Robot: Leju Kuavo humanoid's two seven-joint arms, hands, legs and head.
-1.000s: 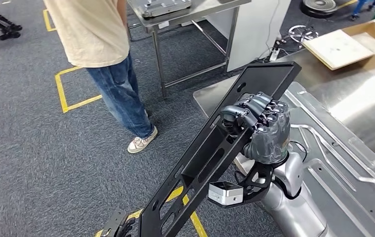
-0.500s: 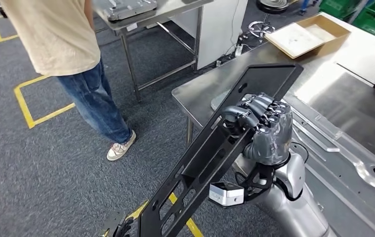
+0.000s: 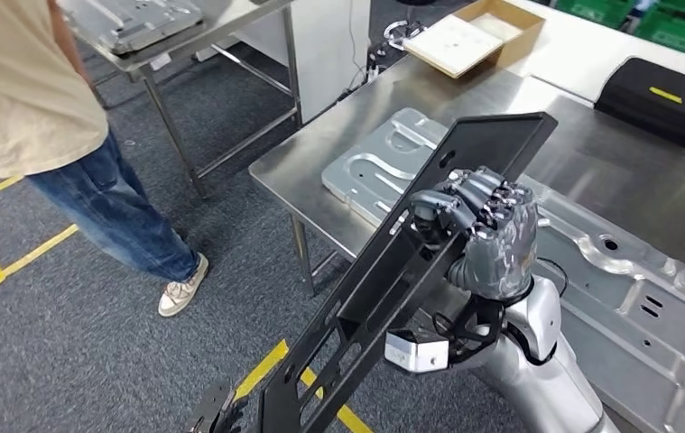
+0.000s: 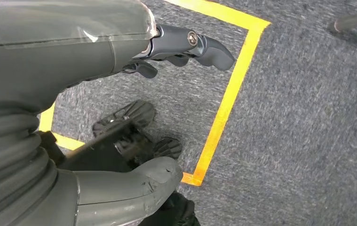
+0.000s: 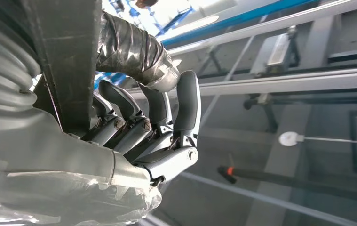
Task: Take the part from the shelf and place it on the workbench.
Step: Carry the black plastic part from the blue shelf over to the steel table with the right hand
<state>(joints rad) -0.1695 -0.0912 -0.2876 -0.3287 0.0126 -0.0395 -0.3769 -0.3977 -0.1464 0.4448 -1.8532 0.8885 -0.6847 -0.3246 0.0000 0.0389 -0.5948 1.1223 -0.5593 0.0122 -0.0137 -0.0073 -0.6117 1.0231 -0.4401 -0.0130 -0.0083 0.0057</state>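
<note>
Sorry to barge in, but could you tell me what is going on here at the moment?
The humanoid's right hand grips a long black slotted frame part, held tilted in the air at the corner of the steel workbench; it is not set down yet. A stamped grey metal panel already lies on the bench. The left hand is open and empty near the part's lower end. A person stands nearby.

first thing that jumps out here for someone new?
The long black part, slanting up from the frame's bottom edge to over the steel workbench, gripped mid-length by the right hand. Next, the stamped metal panel on the bench, and a person standing at left.
</note>
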